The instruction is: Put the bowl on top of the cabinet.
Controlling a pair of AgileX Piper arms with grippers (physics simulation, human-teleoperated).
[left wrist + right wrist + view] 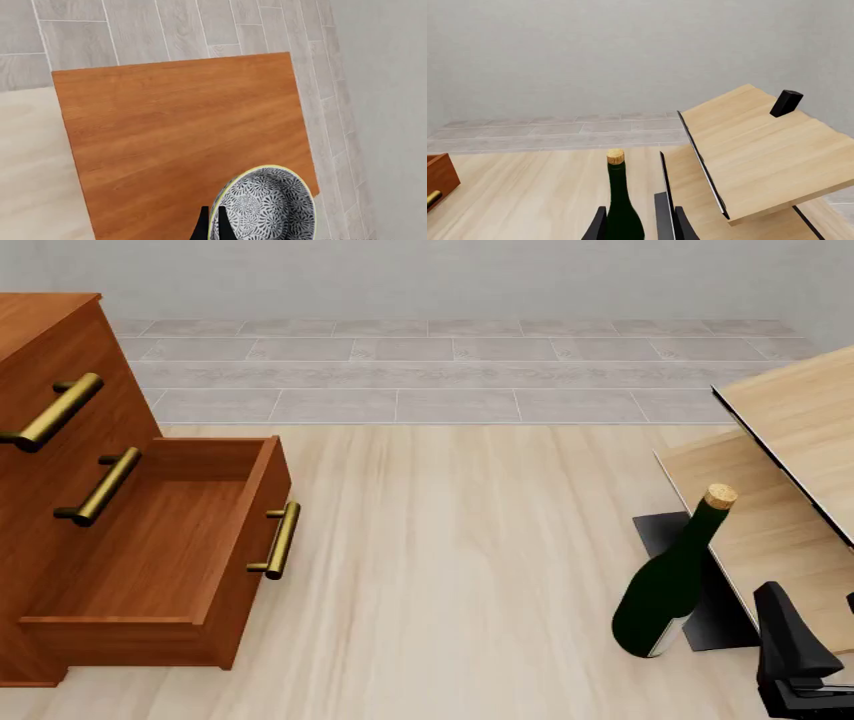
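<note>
Left wrist cam: left gripper is pinching the bowl by its rim, right above the cabinet top near a corner. Right gripper sits spread wide short of the bottle.

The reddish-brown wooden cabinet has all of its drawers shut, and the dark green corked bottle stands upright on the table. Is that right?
Not quite. The front view shows one drawer of the reddish-brown wooden cabinet pulled open, with nothing visible inside. The dark green corked bottle does stand upright on the table.
</note>
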